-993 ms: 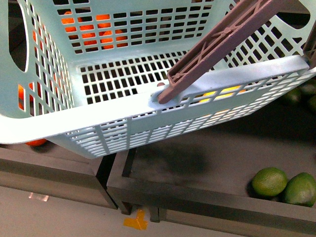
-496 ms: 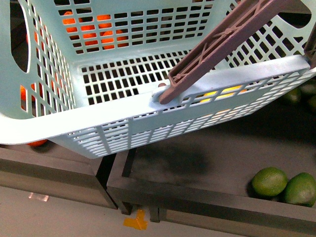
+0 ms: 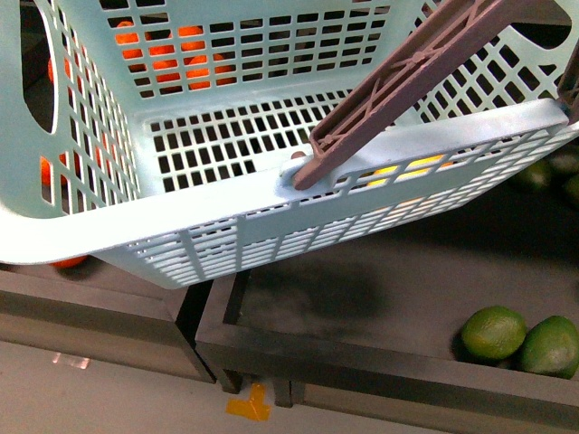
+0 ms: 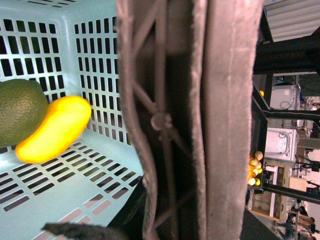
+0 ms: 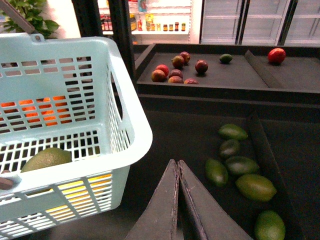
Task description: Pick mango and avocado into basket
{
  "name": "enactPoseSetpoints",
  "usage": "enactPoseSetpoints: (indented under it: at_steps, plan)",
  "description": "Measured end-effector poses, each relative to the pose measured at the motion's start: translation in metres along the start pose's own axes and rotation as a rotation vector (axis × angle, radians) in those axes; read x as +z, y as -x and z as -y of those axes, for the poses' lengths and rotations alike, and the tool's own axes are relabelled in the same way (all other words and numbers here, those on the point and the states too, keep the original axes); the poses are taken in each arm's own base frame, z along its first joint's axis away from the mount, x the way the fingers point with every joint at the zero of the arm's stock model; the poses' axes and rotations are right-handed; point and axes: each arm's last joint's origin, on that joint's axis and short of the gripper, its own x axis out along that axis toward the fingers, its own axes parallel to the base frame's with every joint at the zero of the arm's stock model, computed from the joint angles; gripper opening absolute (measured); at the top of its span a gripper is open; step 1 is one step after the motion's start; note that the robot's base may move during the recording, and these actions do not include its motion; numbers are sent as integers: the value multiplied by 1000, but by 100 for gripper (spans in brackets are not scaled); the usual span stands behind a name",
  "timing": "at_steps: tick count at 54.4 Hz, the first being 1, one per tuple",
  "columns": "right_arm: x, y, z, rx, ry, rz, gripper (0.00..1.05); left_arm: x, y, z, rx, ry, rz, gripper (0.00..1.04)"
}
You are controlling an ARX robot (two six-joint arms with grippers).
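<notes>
Pressing its two dark fingers together, the right gripper (image 5: 178,167) hangs shut and holds nothing, poised over a dark produce tray (image 5: 200,135) just beside the basket (image 5: 125,100). The left gripper cannot be made out in any view; its wrist camera is filled by the brownish-mauve handle (image 4: 200,120) running straight across the lens, so whether those jaws clasp the handle cannot be told.

Past the handle, the left wrist view looks down into the turquoise basket, where the mango (image 4: 55,130) lies on the slotted floor with the avocado (image 4: 20,117) touching it at one end (both sit close to a lattice wall). From the right wrist view the avocado's dull olive-green top shows above the near rim and the mango's yellow glows behind the near wall. In the front view the basket (image 3: 136,212) is tilted above the dark trays, its handle (image 3: 407,77) swung up toward the upper right, with yellow again visible through the front wall.

Orange citrus fruits (image 3: 163,54) show through the far lattice. Two avocados (image 3: 520,339) rest in the tray below the basket. Green elongated fruits (image 5: 235,165) lie near the right gripper, and red apples (image 5: 175,70) sit in a farther tray.
</notes>
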Motion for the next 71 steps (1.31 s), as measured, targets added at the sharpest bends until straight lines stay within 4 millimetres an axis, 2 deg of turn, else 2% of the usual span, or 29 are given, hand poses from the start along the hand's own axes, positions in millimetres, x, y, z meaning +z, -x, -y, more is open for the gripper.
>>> enactPoseSetpoints:
  at_steps: [62,71]
  plan:
    - [-1,33,0,-2,0,0,2,0,0,0,0,1,0,16]
    - [-1,33,0,-2,0,1,38,0,0,0,0,1,1,16]
